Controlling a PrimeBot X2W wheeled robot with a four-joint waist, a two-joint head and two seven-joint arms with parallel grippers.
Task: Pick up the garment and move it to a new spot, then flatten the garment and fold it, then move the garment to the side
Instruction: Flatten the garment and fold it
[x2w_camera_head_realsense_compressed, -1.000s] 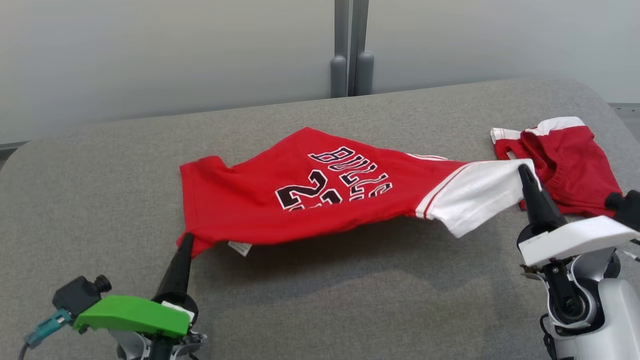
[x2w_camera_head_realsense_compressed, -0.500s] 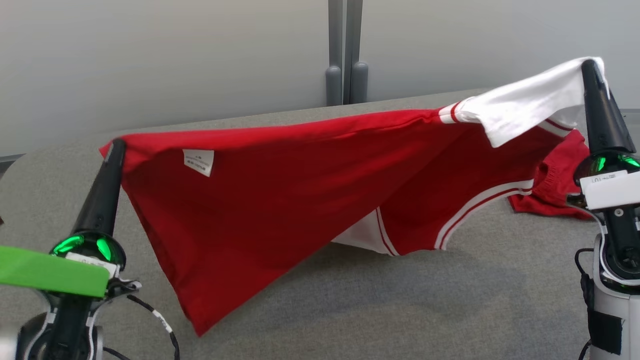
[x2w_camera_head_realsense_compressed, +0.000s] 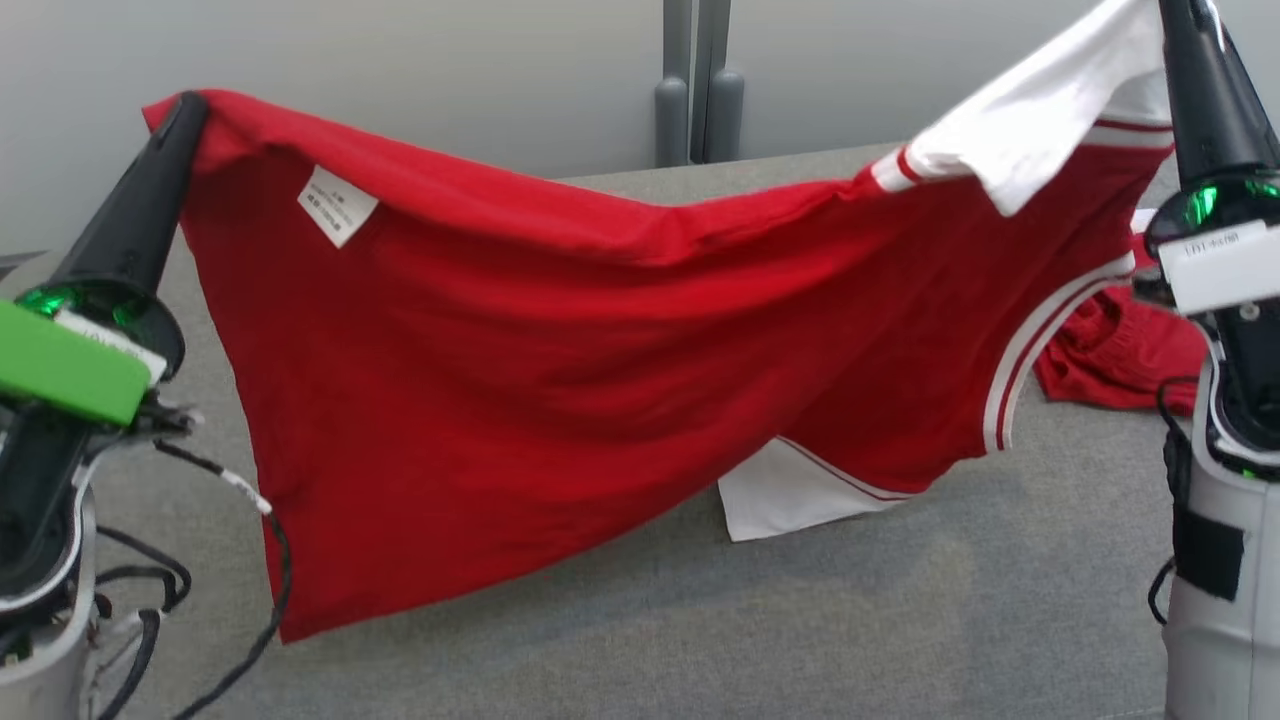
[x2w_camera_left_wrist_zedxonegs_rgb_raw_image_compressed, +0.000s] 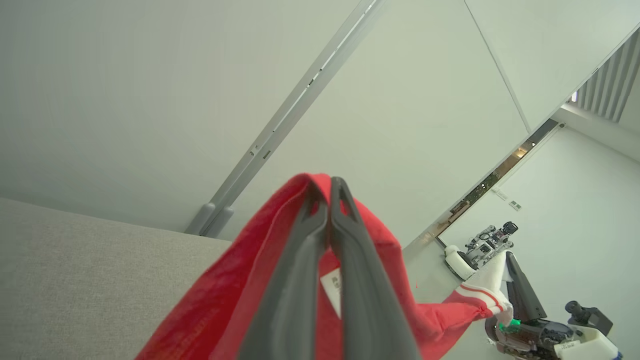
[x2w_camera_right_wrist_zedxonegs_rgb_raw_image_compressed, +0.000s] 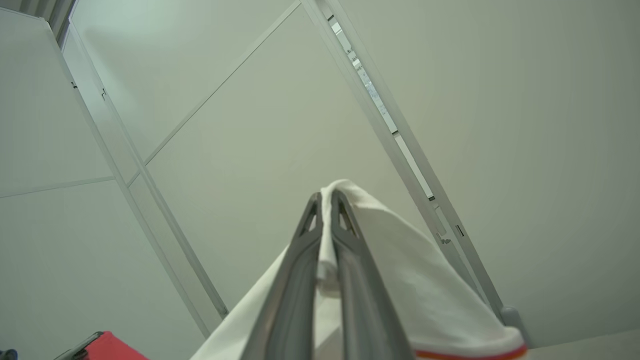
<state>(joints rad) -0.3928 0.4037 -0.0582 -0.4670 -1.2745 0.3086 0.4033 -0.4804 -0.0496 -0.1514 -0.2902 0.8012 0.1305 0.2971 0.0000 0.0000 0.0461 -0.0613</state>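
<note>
As it hung between the two arms, the garment (x2w_camera_head_realsense_compressed: 560, 340), a red jersey with white sleeves, spanned the head view from ten o'clock to two o'clock. It was clear of the grey table (x2w_camera_head_realsense_compressed: 700, 630) except perhaps at its lower white sleeve (x2w_camera_head_realsense_compressed: 790, 490), which drooped toward five o'clock; I could not tell whether that sleeve touched the surface. The left gripper (x2w_camera_head_realsense_compressed: 183, 108) was pinched closed on a red hem corner at ten o'clock, near the sewn label (x2w_camera_head_realsense_compressed: 337, 205). The right gripper (x2w_camera_right_wrist_zedxonegs_rgb_raw_image_compressed: 325, 200) was likewise clamped, with a fold of the upper white sleeve (x2w_camera_head_realsense_compressed: 1020, 150) nipped between its fingers at two o'clock. The cloth sagged in the middle and fell in loose folds, so I judged it light, limp and not fragile, with no stiffness to keep a shape unsupported. Both holds sat on thin edges and looked adequate but shallow; a slip under a sharp tug was judged possible. For flattening, holds at opposite corners or at the shoulder seams would serve best. A second red item (x2w_camera_head_realsense_compressed: 1110, 350) lay on the table at three o'clock, just beyond the jersey's edge.
</note>
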